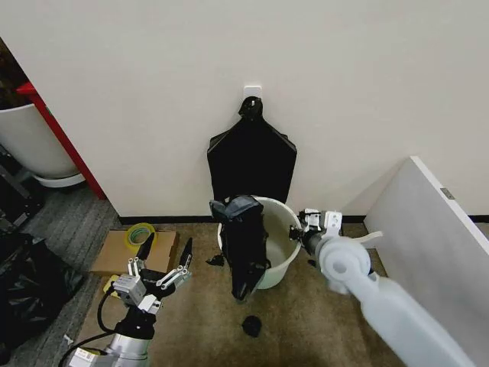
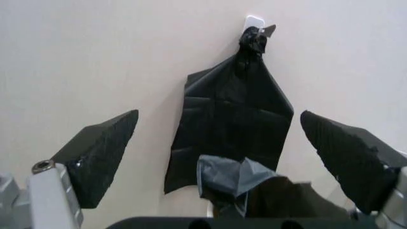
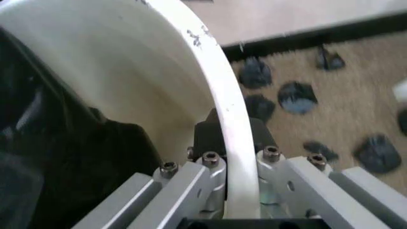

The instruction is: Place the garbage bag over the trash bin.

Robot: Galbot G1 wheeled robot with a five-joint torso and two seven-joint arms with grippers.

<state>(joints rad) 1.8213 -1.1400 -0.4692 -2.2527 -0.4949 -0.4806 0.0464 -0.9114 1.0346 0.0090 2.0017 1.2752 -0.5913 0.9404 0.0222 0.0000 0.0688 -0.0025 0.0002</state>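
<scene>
Right tool [image 3: 232, 143] pinches the trash bin [image 1: 283, 264] rim; left tool [image 1: 163, 264] hangs wide open, empty

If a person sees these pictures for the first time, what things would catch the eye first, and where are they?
First, the garbage bag, draped over the near-left rim of the trash bin by the wall, one end hanging outside. Next, the flat bundle of black bags hanging on the wall above it. The right hand is shut on the bin's right rim; the left hand is open, low at the left.
</scene>
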